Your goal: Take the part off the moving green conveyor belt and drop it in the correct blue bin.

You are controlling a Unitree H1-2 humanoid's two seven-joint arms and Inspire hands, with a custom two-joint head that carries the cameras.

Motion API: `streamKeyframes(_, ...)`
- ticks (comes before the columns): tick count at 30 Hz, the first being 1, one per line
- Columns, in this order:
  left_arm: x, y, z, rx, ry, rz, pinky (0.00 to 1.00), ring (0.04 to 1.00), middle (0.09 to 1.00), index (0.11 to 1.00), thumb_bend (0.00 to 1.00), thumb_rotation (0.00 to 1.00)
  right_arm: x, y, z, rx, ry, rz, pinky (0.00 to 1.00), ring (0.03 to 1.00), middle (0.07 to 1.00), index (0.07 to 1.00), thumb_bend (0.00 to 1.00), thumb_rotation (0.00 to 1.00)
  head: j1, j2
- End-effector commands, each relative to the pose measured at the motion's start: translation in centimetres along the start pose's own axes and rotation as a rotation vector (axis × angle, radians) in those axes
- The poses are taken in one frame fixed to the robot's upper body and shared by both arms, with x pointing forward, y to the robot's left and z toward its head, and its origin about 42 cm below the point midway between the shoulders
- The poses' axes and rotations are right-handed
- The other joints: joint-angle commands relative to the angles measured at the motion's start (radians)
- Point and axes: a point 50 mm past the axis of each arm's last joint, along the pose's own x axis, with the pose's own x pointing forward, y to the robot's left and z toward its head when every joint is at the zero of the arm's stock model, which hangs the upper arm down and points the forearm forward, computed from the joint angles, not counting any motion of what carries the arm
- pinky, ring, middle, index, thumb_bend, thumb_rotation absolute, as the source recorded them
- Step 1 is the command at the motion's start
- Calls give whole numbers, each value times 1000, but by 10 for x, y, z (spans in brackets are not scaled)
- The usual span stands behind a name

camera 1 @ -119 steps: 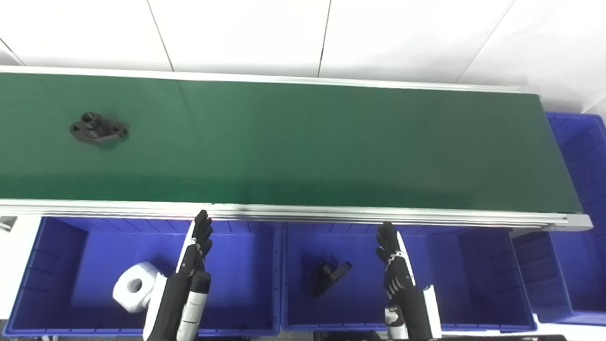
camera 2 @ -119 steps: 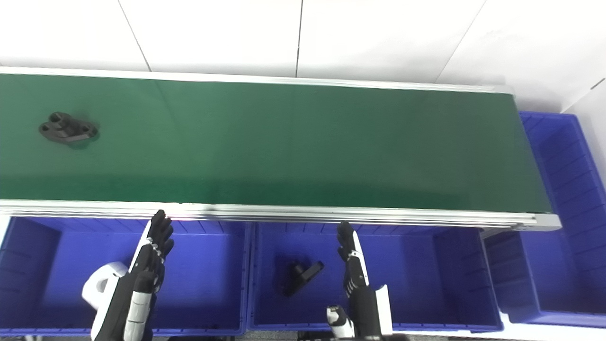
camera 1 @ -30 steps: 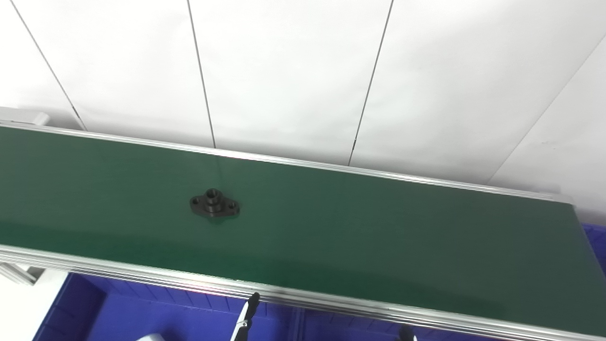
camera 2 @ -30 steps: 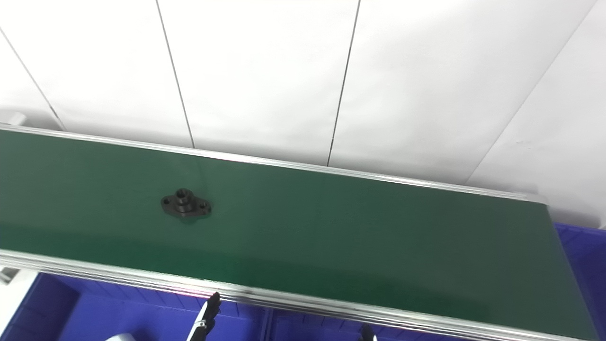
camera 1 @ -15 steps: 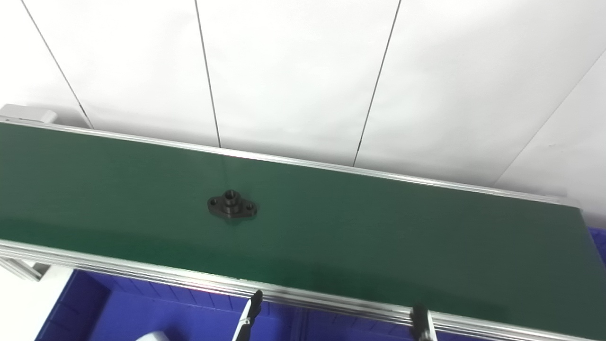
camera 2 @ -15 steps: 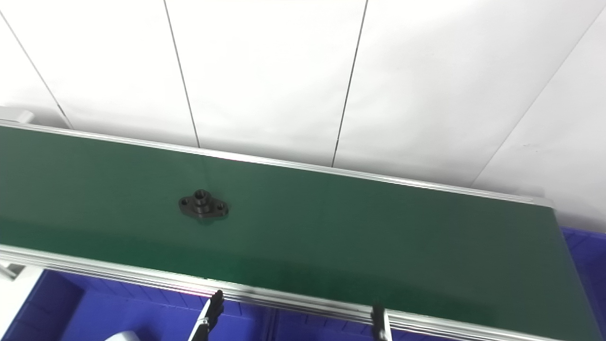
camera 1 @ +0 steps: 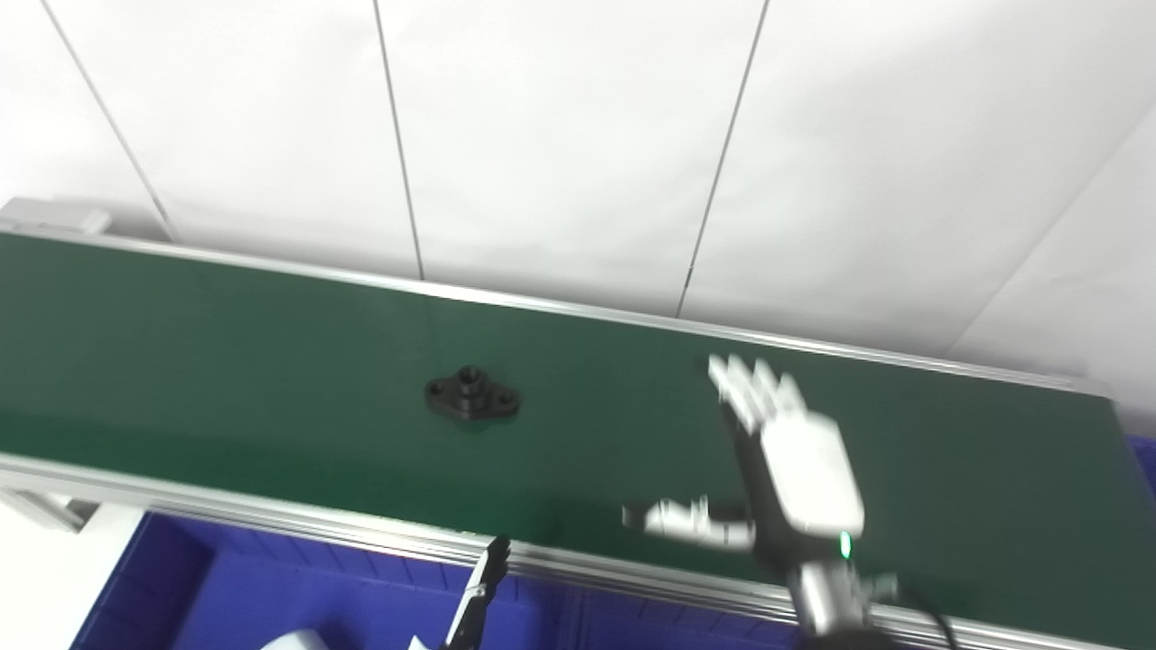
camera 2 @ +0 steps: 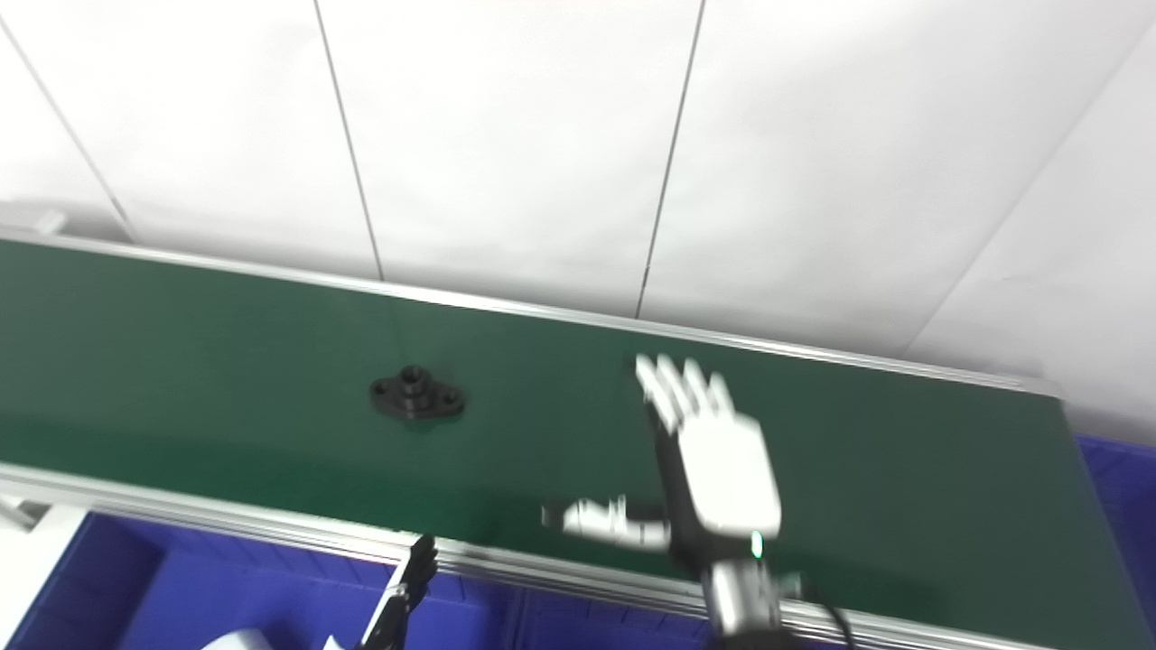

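Note:
A black flanged part [camera 1: 472, 396] with a raised hub lies on the green conveyor belt [camera 1: 226, 361], left of centre; it also shows in the right eye view [camera 2: 416, 395]. My right hand [camera 1: 786, 460] is open, palm down, fingers and thumb spread, above the belt well to the right of the part and apart from it. Only the fingertips of my left hand [camera 1: 483, 578] show at the bottom edge, below the belt's near rail, over a blue bin [camera 1: 226, 596].
The belt's near aluminium rail [camera 1: 271, 524] runs across the lower picture. Blue bins sit below it; a white object [camera 1: 289, 641] peeks at the bottom edge in the left one. Another blue bin [camera 2: 1120, 487] stands past the belt's right end. A white panelled wall lies behind.
My right hand has risen from below the rail to over the belt, open. The part has travelled a little to the right on the belt. The left hand stays low.

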Motion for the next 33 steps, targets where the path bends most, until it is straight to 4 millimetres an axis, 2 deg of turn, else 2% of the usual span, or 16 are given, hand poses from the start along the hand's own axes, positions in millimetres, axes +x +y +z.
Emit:
streamKeyframes(1, 5, -13, 16, -41, -56, -22, 1000, 992, 1000, 1000, 540, 1000, 9, -6, 4, -14, -12, -16, 882, 906, 931, 933, 1000, 780, 0, 2)
streamKeyframes(6, 5, -12, 17, -39, -52, -21, 1000, 996, 1000, 1000, 571, 1000, 42, -10, 17, -94, -46, -12, 755, 835, 888, 932, 990, 765, -7, 8)
streamKeyframes(9, 4, -13, 19, -22, -46, -26, 1000, 995, 1000, 1000, 563, 1000, 67, -5, 28, -141, -69, 9, 731, 805, 862, 927, 983, 746, -11, 12)
streamKeyframes(14, 3, -15, 21, -33, -46, -29, 1000, 998, 1000, 1000, 561, 1000, 92, 0, 36, -186, -83, 43, 718, 776, 848, 919, 1000, 739, -8, 21)
streamKeyframes(18, 2, -20, 24, -46, -43, -26, 1000, 997, 1000, 1000, 538, 1000, 115, 12, 42, -196, -96, 92, 689, 761, 839, 900, 1000, 698, -3, 29)
streamKeyframes(24, 0, -23, 27, -48, -49, -24, 1000, 995, 1000, 1000, 534, 1000, 132, 32, 45, -208, -82, 165, 647, 727, 826, 890, 1000, 673, 8, 37)
streamKeyframes(27, -1, -24, 28, -53, -50, -25, 999, 994, 1000, 1000, 528, 1000, 136, 39, 46, -213, -78, 182, 605, 679, 800, 871, 1000, 646, 11, 40)
streamKeyframes(33, -4, -30, 33, -93, -43, -29, 1000, 1000, 1000, 1000, 530, 1000, 145, 56, 43, -258, -45, 267, 549, 637, 760, 870, 1000, 669, 30, 53)
